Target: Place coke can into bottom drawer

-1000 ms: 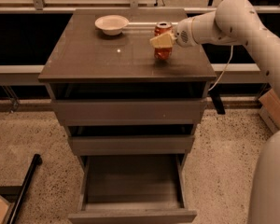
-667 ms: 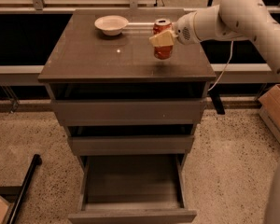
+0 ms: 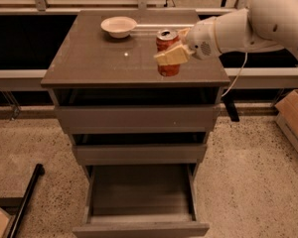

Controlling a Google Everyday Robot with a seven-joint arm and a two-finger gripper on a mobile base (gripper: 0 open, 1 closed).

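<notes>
- The coke can [image 3: 167, 43] is upright at the right of the cabinet top [image 3: 99, 58], in the upper middle of the frame.
- The gripper [image 3: 176, 45] reaches in from the upper right, its fingers [image 3: 170, 57] pinching the can front and back.
- The bottom drawer [image 3: 139, 230] is pulled out at the lower centre.
- A white bowl [image 3: 118, 26] sits up and left of the can.
</notes>
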